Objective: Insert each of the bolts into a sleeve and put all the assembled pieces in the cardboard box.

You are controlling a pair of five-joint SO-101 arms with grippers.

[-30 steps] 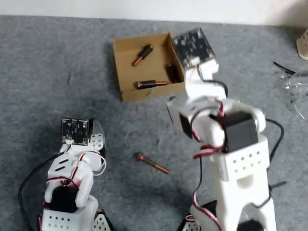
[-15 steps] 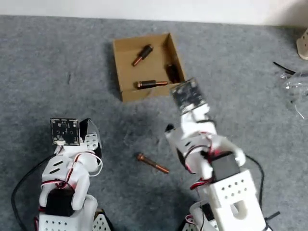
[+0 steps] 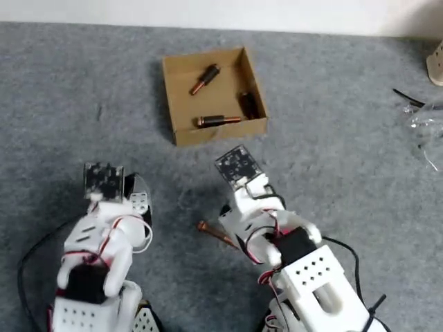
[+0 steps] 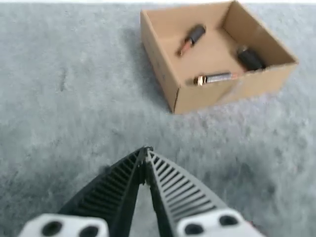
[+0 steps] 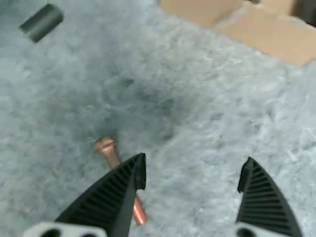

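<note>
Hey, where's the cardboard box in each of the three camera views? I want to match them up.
High view: cardboard box on the grey carpet, across from both arms, three pieces inside.
Left wrist view: the box lies beyond the shut left gripper, inside visible.
Right wrist view: part of its wall, beyond the open right gripper and the loose bolt.
Shared landmark: the grey carpet under it.

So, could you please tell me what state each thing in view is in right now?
Left claw: shut, empty.
Right claw: open, empty.
Loose bolt: lying on the carpet by the open claw, not in a sleeve.
Loose sleeve: lying on the carpet, apart from the bolt.
Cardboard box: open, with three pieces lying inside.
</note>
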